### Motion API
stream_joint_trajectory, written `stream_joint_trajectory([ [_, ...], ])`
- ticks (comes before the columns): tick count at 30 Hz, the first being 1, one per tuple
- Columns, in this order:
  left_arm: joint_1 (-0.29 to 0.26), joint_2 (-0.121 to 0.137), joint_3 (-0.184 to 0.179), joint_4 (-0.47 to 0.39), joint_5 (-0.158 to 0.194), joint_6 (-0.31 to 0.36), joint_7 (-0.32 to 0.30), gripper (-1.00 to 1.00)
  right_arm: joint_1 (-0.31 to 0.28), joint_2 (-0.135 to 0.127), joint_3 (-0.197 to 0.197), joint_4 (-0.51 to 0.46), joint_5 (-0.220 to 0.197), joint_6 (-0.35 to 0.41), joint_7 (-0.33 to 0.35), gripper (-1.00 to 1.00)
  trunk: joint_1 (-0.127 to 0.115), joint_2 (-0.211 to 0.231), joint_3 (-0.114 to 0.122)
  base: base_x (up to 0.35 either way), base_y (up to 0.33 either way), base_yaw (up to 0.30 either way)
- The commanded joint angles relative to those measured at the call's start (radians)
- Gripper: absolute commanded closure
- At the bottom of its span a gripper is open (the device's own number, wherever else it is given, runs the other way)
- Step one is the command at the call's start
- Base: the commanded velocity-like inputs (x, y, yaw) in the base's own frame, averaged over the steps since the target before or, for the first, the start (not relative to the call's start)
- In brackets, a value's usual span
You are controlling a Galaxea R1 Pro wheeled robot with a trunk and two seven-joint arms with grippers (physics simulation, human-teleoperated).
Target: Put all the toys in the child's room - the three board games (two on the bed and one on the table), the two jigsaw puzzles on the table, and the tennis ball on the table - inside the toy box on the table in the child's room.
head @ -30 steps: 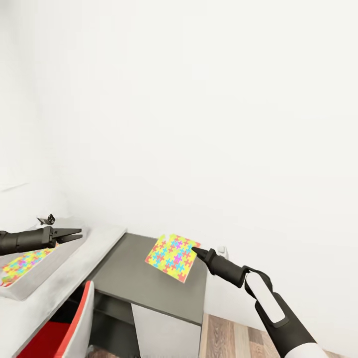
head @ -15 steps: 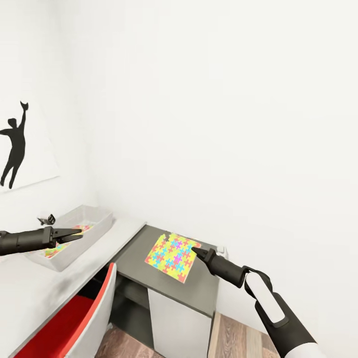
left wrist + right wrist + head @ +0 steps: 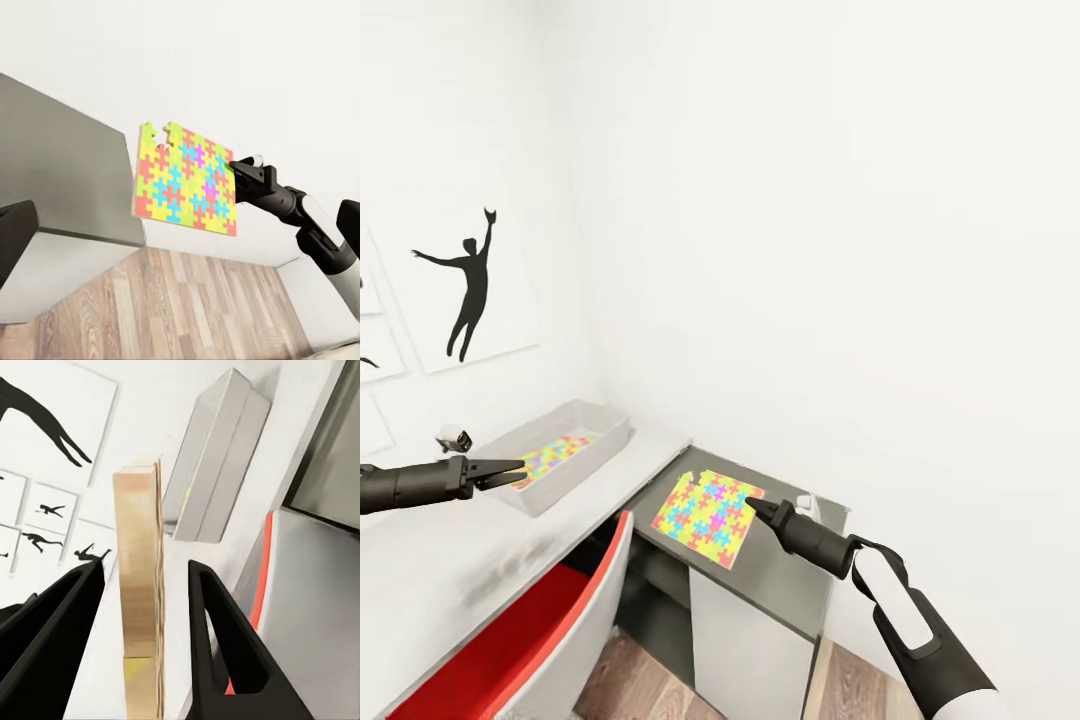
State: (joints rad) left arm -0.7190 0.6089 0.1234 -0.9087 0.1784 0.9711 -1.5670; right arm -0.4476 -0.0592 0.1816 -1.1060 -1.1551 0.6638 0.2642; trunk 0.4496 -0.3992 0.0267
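Right gripper carries a jigsaw puzzle near the toy box.

The right gripper [image 3: 752,505] pinches one edge of a jigsaw puzzle [image 3: 706,517] and holds it in the air above the dark grey unit [image 3: 785,585]. In the right wrist view the puzzle stands edge-on between the two fingers [image 3: 225,645]. The left gripper [image 3: 510,470], its fingers spread wide open and holding nothing, hovers beside the toy box [image 3: 600,437] on the white tabletop [image 3: 450,555]. A second puzzle [image 3: 555,455] lies inside the box.

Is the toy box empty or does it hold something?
Not empty: the toy box on the table holds a jigsaw puzzle lying flat inside.
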Motion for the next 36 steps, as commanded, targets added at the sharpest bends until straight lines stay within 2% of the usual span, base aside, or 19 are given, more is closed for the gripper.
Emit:
stream_joint_trajectory([
  [1, 0.000, 0.000, 0.000, 0.000, 0.000, 0.011, -0.004, -1.00, 0.000, -0.001, 0.001, 0.000, -0.002, 0.002, 0.003, 1.00, 0.000, -0.001, 0.000, 0.006, -0.001, 0.284],
  [14, 0.000, 0.000, 0.001, 0.001, 0.000, 0.011, -0.004, -1.00, 0.000, -0.001, 0.008, -0.005, -0.003, 0.002, 0.003, 1.00, 0.000, -0.001, 0.000, 0.138, 0.059, 0.276],
  [24, 0.000, 0.000, 0.001, 0.001, 0.000, 0.011, -0.004, -1.00, 0.000, -0.002, 0.003, -0.014, -0.003, 0.002, 0.003, 1.00, 0.000, -0.001, 0.000, 0.004, 0.001, 0.026],
  [29, 0.000, 0.000, 0.000, 0.001, 0.000, 0.009, -0.004, -1.00, 0.006, 0.000, 0.018, -0.168, 0.001, 0.008, -0.016, 1.00, 0.000, -0.001, 0.000, 0.000, 0.000, 0.000],
  [32, 0.000, 0.000, 0.000, 0.001, 0.000, 0.009, -0.004, -1.00, 0.004, 0.000, 0.037, -0.296, 0.056, 0.035, -0.109, 1.00, 0.000, -0.001, 0.000, 0.000, 0.000, 0.000],
  [34, 0.000, 0.000, -0.001, 0.001, 0.000, 0.009, -0.004, -1.00, 0.002, 0.002, 0.035, -0.359, 0.080, 0.099, -0.172, 1.00, 0.000, -0.001, 0.000, 0.000, 0.000, 0.000],
  [36, 0.000, 0.000, -0.002, 0.001, 0.000, 0.009, -0.004, -1.00, 0.004, 0.005, 0.022, -0.383, 0.089, 0.142, -0.195, 1.00, 0.000, -0.001, 0.000, 0.000, 0.000, 0.000],
])
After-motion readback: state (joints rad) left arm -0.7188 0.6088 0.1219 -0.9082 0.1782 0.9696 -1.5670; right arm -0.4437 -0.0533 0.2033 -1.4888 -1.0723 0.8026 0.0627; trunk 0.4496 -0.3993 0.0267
